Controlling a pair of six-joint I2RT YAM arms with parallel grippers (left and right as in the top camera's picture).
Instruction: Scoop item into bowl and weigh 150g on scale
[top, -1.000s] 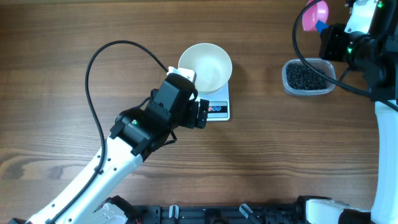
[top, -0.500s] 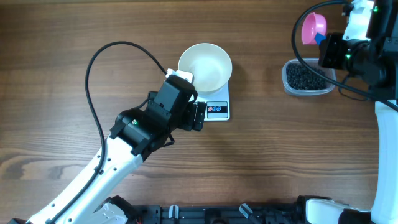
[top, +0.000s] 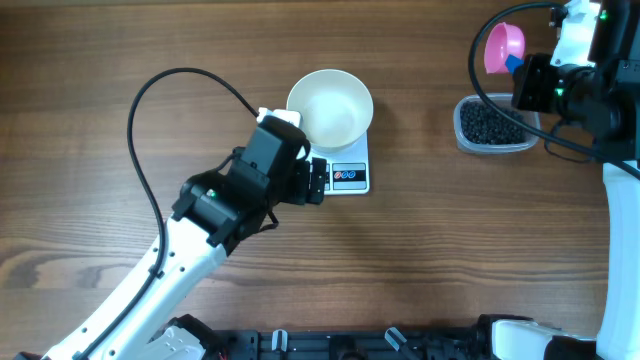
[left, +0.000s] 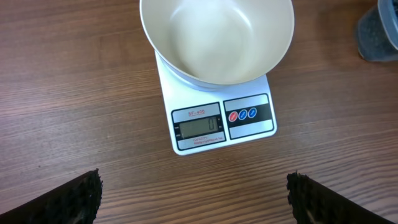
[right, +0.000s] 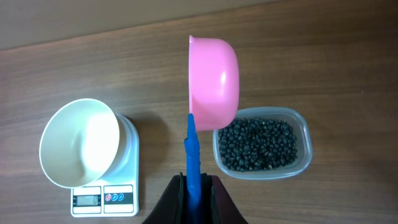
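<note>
Bowl: one, white and round (left: 217, 37); it stands on the scale and hides the scale's far end; we see nothing inside it
Scale: one, flat and white (left: 221, 121); its grey display and small round buttons face the left claw; it lies on the bench (top: 100, 80) near the middle
Item: many small black beads (right: 264, 144), too many for us to count; all that we see lie in the tub, well apart from the bowl
Tub: one, clear plastic (right: 261, 175); it stands on the bench to the right of the scale, not touching it
Scoop: one, pink cup on a blue handle (right: 213, 81); the cup is turned on its side in the right wrist view, up over the tub's far left edge; we cannot tell whether any beads are in it
Left claw: one (left: 193, 186); its jaws stand wide apart and grip nothing; it hovers over the bench just at the display end of the scale; we see no contact with scale or bowl
Right claw: one (right: 194, 186); closed tight on the blue handle of the scoop; it touches nothing else
</note>
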